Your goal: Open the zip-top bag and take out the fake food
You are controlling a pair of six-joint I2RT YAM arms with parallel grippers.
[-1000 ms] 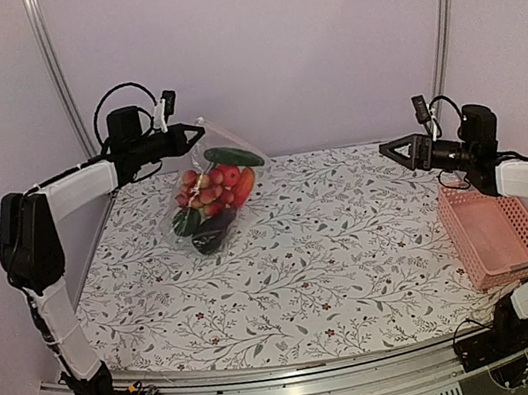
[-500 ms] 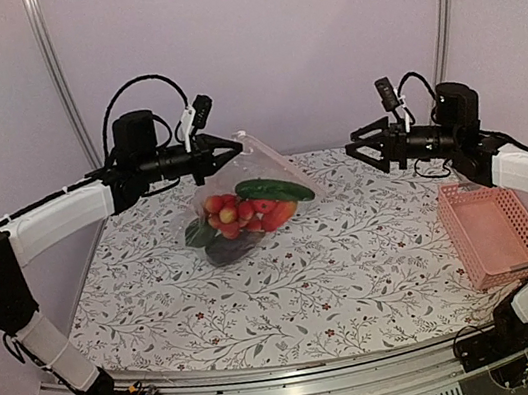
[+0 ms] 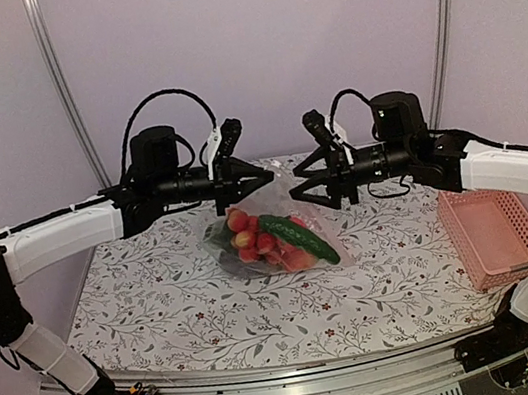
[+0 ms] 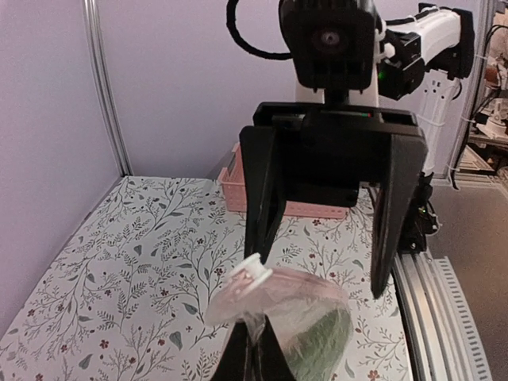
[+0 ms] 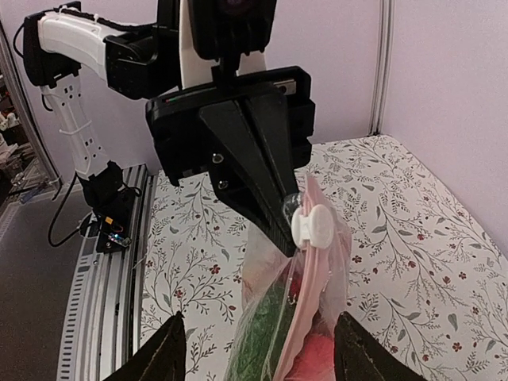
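The zip-top bag (image 3: 273, 239) hangs from its top corner, its lower part on the table. It holds the fake food: red round pieces (image 3: 250, 235), a long dark green piece (image 3: 301, 237) and orange ones. My left gripper (image 3: 266, 178) is shut on the bag's top edge, beside the white zip slider (image 4: 252, 274). My right gripper (image 3: 295, 185) is open and faces the left one closely, its jaws on either side of the bag's top, not touching. In the right wrist view the slider (image 5: 311, 225) and the bag (image 5: 295, 317) lie between my open fingers (image 5: 168, 353).
A pink mesh basket (image 3: 493, 235) sits at the table's right edge, also in the left wrist view (image 4: 236, 189). The table has a floral cloth (image 3: 162, 316). Metal frame posts (image 3: 60, 80) stand at the back corners.
Both arms swung in to the table's middle. The left gripper carried the bag to the right and toward the table's near edge. The right gripper moved left from above the basket to face the bag's top.
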